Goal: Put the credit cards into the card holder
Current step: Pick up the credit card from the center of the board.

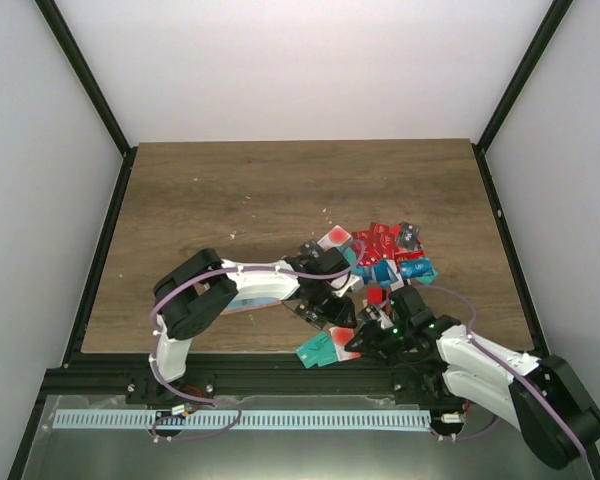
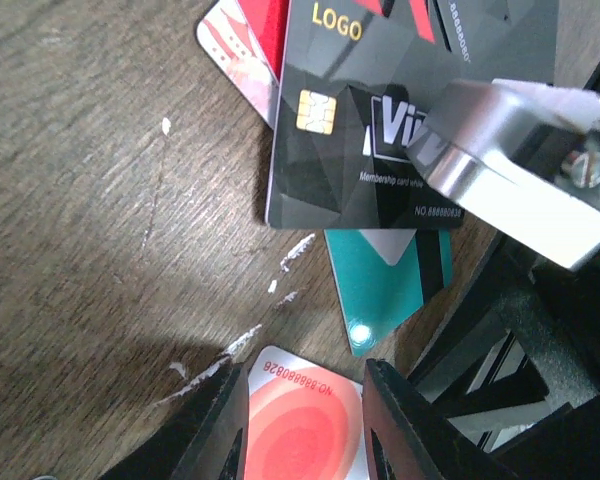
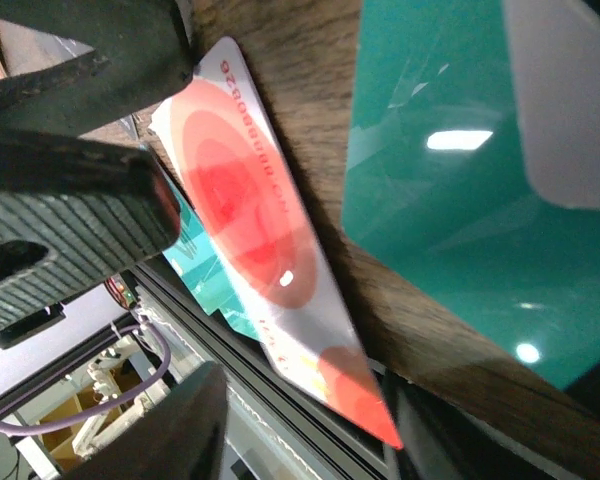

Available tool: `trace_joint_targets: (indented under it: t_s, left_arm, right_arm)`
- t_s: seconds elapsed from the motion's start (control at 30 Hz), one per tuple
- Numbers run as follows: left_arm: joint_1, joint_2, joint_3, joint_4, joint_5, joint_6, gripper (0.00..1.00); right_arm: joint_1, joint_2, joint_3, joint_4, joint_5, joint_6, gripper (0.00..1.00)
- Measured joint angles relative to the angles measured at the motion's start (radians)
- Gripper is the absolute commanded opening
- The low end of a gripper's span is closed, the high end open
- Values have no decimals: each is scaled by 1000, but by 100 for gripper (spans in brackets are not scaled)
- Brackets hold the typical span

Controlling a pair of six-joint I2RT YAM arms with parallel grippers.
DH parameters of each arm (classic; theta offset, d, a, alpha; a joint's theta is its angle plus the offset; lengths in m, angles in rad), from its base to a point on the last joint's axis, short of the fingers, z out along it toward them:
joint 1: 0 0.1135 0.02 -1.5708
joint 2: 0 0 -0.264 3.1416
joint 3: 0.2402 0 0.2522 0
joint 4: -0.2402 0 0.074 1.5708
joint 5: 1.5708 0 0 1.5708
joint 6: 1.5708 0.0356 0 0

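The left arm [image 1: 262,287] and right arm [image 1: 477,362] are white with black joints, with purple cables [image 1: 460,300] looping alongside.

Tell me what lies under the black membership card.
Under the black membership card, a teal card sticks out below and a red-and-white card at its left; the rest of both is covered.

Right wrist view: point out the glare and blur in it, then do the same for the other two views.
Right wrist: bright glare spots on the teal card, a small one on the red card; dark shapes at the bottom are blurred. Left wrist: the black card reads sharp, the silver part in front is soft, shadow darkens the table. Top: even light, no glare.
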Motion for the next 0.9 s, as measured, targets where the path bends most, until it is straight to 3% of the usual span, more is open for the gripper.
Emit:
trace_joint_targets:
  t_s: [0.23, 0.5, 0.7, 0.9]
  left_arm:
    - [-9, 3, -6, 23, 20, -31, 34]
    - [-17, 3, -9, 26, 42, -57, 34]
    - [21, -29, 20, -56, -10, -79, 36]
    - [117, -159, 64, -177, -110, -78, 41]
  right_arm:
    - [0, 14, 0, 27, -5, -4, 14]
    - [0, -23, 9, -29, 31, -3, 2]
    - [0, -48, 95, -136, 65, -27, 1]
    - [0, -34, 219, -175, 101, -72, 1]
